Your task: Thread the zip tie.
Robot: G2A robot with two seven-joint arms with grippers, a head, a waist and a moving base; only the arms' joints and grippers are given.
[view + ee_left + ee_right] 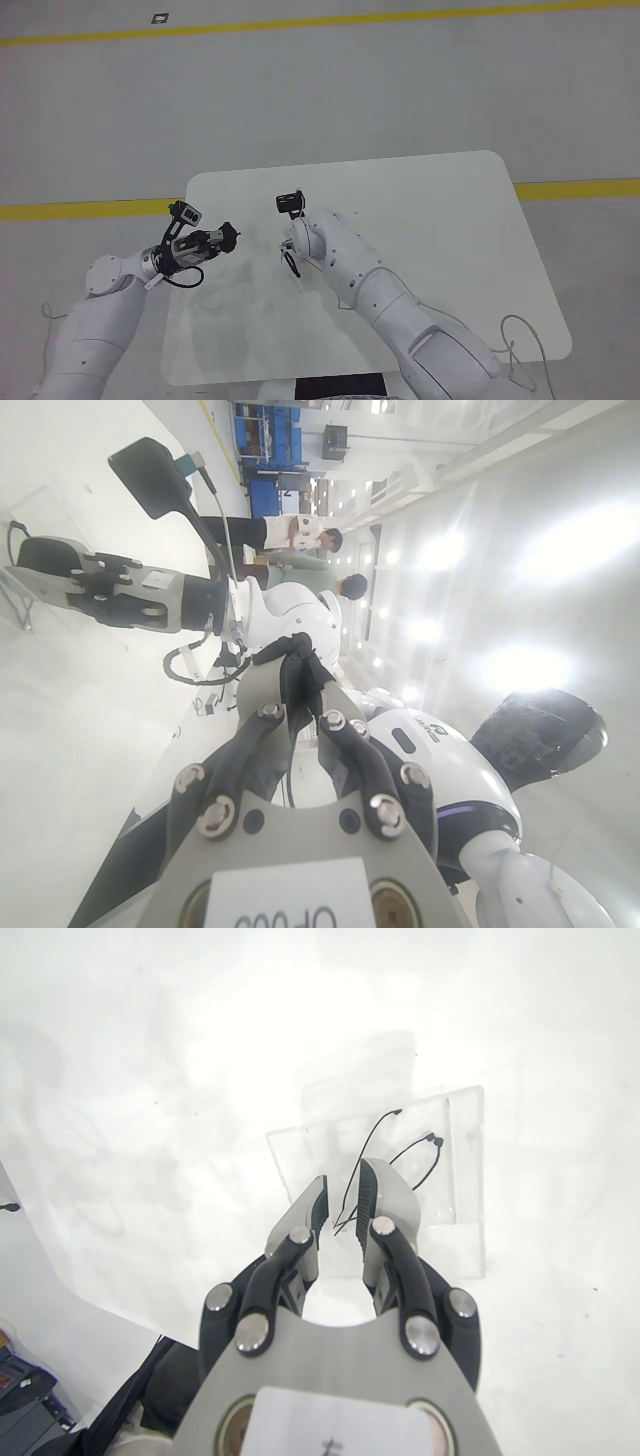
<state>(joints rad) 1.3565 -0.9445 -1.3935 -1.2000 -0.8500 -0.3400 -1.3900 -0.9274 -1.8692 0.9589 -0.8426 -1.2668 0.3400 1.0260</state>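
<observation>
Three zip ties lie in a tray under your half-open right gripper; left gripper seemingly pinches a fourth tie. Pick-up step: lower, grasp one.

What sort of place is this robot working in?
Most likely a robot workshop or factory-style test hall. The white table stands on a grey floor marked with yellow lines, and farther back there are racks of blue bins under rows of ceiling lights.

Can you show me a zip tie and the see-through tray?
zip tie (367, 1140): right wrist view, middle of its thin black strap.
tray (470, 1188): right wrist view, bare strip along its clear edge.
</observation>
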